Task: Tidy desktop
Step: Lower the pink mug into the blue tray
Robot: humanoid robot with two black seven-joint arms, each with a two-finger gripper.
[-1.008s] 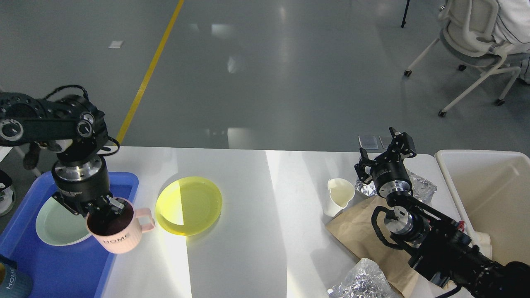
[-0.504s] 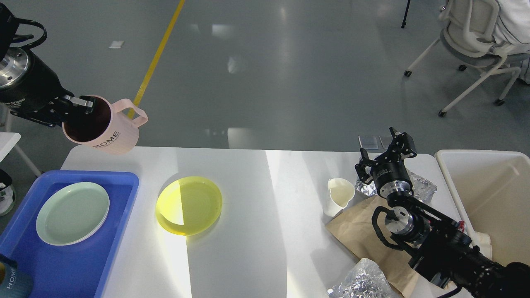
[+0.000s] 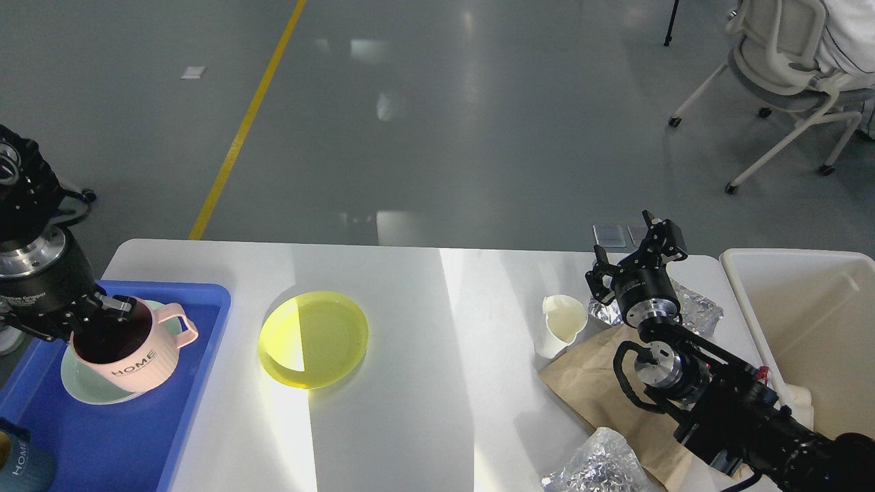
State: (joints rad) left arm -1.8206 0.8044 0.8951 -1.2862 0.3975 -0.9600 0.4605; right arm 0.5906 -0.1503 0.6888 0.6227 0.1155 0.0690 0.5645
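The white desktop (image 3: 424,410) spans the lower half of the head view. At its left end my left gripper (image 3: 102,311) is shut on the rim of a pink "HOME" mug (image 3: 137,355). The mug sits upright over a pale green plate (image 3: 85,386) inside the blue tray (image 3: 198,321); whether it touches the plate I cannot tell. A yellow plate (image 3: 313,339) lies on the desktop right of the tray. My right gripper (image 3: 637,251) stands open and empty above the right side, near a white paper cup (image 3: 560,324).
A brown paper bag (image 3: 595,389) lies under my right arm, with crumpled foil (image 3: 697,311) behind it and more foil (image 3: 591,468) at the front edge. An off-white tub (image 3: 806,321) stands at far right. A blue mug (image 3: 20,465) sits in the tray's near corner. An office chair (image 3: 779,61) stands beyond.
My left gripper, holding the pink mug, rose from the tray's right edge to high above the far left corner, then came down over the green plate. The right arm stayed still.
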